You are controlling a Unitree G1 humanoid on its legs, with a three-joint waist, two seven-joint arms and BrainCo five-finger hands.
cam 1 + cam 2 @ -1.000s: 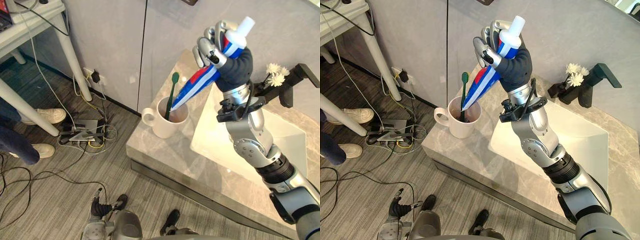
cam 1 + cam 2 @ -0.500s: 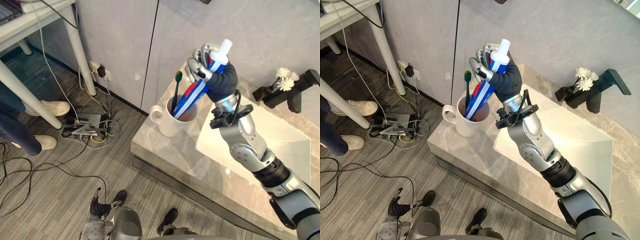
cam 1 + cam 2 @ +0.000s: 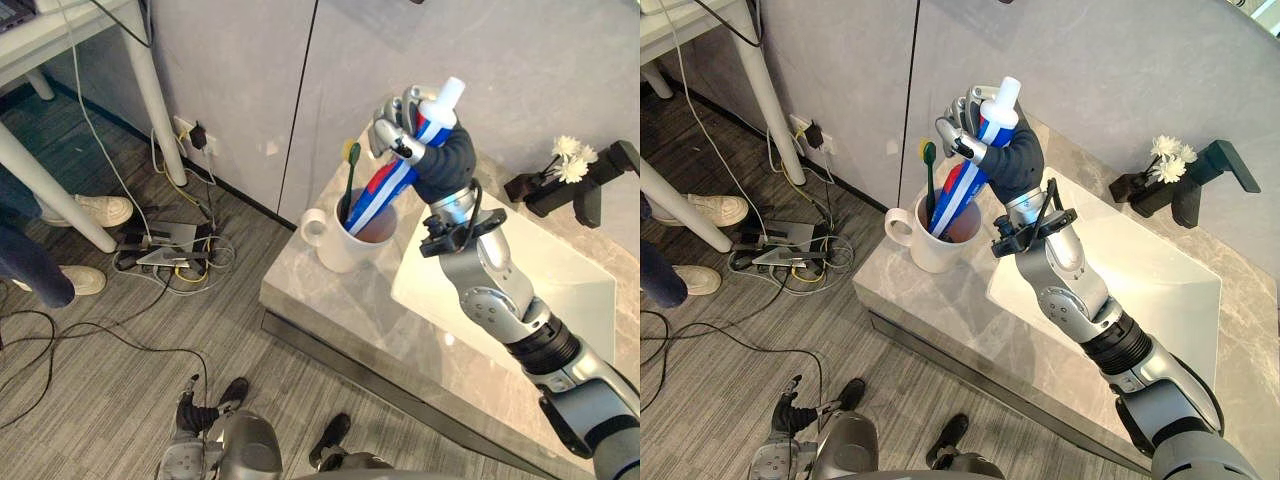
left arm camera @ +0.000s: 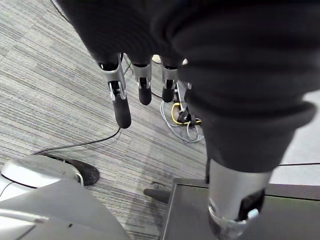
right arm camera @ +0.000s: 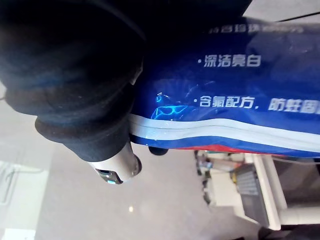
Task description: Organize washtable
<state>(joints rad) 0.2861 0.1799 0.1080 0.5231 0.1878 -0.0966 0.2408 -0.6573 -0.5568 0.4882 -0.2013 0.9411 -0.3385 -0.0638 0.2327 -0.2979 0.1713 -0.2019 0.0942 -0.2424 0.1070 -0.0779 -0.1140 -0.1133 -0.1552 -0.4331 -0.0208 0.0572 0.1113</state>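
Now: one toothpaste tube, one toothbrush, one mug.

The long blue plastic toothpaste tube is showing white and red diagonal bands and white lettering, under a white screw cap. From the plain white ceramic mug, the slim dark green toothbrush is standing out. The pale grey stone countertop is showing faint marble veining.

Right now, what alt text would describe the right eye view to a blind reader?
The right hand grips a blue, red and white toothpaste tube, its lower end inside a white mug that also holds a green toothbrush. The mug stands on a grey counter beside a white sink.
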